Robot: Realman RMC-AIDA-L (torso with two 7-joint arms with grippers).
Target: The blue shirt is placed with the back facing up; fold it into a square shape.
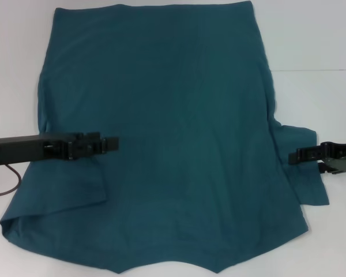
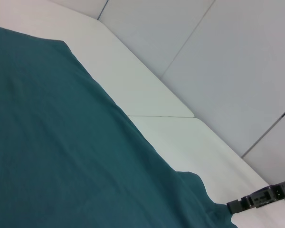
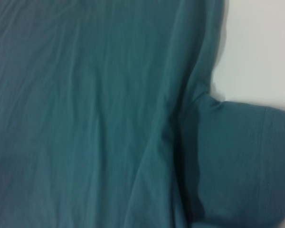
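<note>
With the blue shirt spread across most of the frame, my left gripper sits pressed together over its left-centre fold and my right gripper, fingers unreadable, at the right sleeve, so I fear dragging cloth crooked.

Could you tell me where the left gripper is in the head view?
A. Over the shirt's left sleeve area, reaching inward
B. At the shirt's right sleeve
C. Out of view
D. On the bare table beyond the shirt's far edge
A: the left gripper reaches in over the left side of the blue shirt, where the sleeve lies folded inward, while the right gripper sits at the right sleeve's edge.
</note>
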